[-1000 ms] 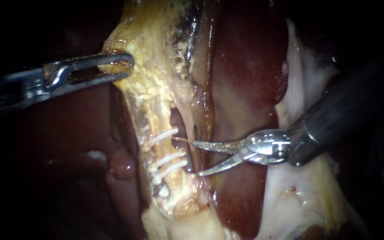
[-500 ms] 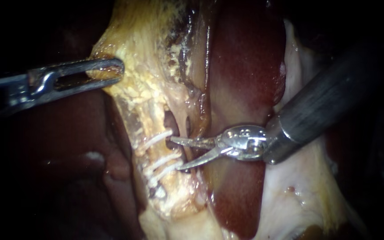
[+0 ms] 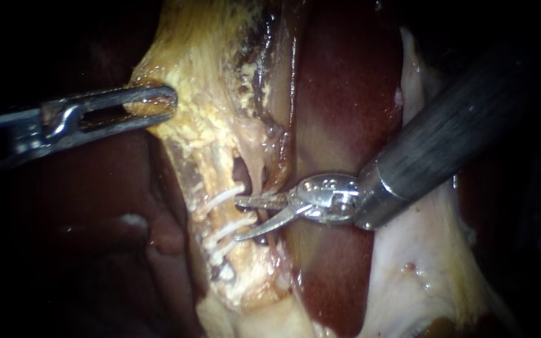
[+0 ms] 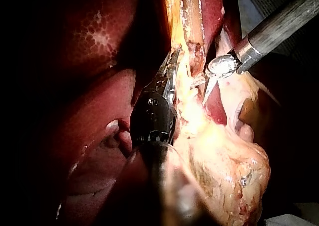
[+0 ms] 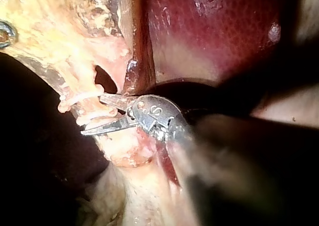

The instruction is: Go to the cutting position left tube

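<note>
The left tube (image 3: 220, 216) is a yellowish strand carrying three white clips (image 3: 223, 196). My right instrument (image 3: 238, 219) comes in from the upper right with two thin curved blades open. Its tips lie at the clipped stretch, the upper blade just under the top clip and the lower blade over the lower clips. The right wrist view shows the same, with the right instrument (image 5: 92, 115) straddling a clip (image 5: 89, 117). My left instrument (image 3: 158, 103) is shut on yellowish tissue (image 3: 189, 75) above the clips and holds it to the left. In the left wrist view the left instrument (image 4: 172, 66) is buried in that tissue.
Dark red liver (image 3: 345, 94) lies behind and to the right of the tube. Pale membrane (image 3: 421, 263) spreads under the right instrument's shaft. A small hole (image 3: 242, 172) opens in the tissue just above the top clip. More liver (image 3: 95, 206) lies dark at the left.
My right instrument has moved left, from beside the liver's edge onto the clipped tube, with its blades still open. The left instrument keeps its hold and has barely shifted.
</note>
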Robot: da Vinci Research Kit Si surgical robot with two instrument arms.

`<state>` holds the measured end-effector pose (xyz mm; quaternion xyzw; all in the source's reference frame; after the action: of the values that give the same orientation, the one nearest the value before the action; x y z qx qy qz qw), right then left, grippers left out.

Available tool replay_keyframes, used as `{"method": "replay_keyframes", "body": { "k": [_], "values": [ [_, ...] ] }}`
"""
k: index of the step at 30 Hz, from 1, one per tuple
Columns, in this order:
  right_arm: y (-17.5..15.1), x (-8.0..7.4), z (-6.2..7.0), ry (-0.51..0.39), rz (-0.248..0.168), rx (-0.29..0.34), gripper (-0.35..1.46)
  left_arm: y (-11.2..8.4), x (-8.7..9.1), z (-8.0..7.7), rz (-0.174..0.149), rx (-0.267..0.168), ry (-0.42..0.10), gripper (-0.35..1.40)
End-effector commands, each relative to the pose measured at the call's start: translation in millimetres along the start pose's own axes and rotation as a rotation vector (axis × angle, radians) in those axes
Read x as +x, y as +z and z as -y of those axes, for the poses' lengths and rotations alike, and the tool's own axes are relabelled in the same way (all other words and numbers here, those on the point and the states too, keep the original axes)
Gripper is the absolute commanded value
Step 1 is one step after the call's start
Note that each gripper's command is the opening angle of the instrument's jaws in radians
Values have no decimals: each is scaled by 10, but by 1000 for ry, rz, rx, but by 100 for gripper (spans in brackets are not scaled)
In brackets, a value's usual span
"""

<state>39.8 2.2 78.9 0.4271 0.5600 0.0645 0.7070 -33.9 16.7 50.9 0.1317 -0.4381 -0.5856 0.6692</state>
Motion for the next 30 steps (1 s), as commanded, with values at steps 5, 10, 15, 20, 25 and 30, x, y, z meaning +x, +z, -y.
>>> {"method": "replay_keyframes", "body": {
  "k": [5, 10, 15, 20, 25, 30],
  "values": [
    [3, 10, -1, -18, -25, 52, 130, 1, 1, 0, 0, 0, 0, -35],
    [4, 12, 1, -29, -21, 85, 126, 4, 3, -3, 0, 1, 2, -35],
    [9, 13, 0, -40, -17, 115, 123, 8, 6, -7, 2, 1, 3, -35],
    [17, 11, 1, -28, -8, 142, 119, 10, 6, -6, 2, 0, 3, -35],
    [29, 9, 1, -8, -1, 157, 119, 11, 6, -5, 2, 0, 3, -35],
    [36, 3, 2, 20, 12, 183, 116, 13, 5, -6, 2, 0, 2, -35]
  ]
}}
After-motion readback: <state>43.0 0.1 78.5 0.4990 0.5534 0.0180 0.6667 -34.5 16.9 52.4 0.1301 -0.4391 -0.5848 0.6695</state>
